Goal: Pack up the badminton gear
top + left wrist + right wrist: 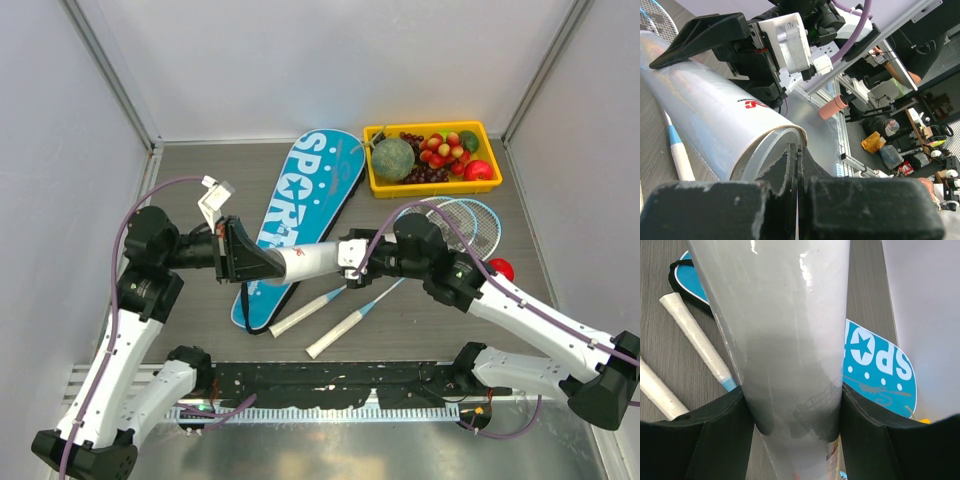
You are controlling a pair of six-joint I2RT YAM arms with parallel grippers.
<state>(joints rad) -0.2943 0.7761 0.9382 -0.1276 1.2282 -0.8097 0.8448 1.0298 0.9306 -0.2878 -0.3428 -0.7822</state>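
Note:
A long white tube (312, 259) hangs level above the table, and my right gripper (349, 251) holds its right end. In the right wrist view both black fingers (715, 435) press the tube (785, 340) from either side. My left gripper (276, 263) is shut, its tips right at the tube's open left end (765, 145); I see nothing between its closed jaws (798, 152). Two light-blue rackets (462, 220) lie under the right arm, white handles (300, 313) pointing to the near left. The blue SPORT bag (305, 195) lies flat behind the tube.
A yellow tray (432, 185) of fruit stands at the back right. A red round fruit (501, 268) lies beside the right arm. Grey walls close in the table on three sides, and a black rail (330, 385) runs along the near edge.

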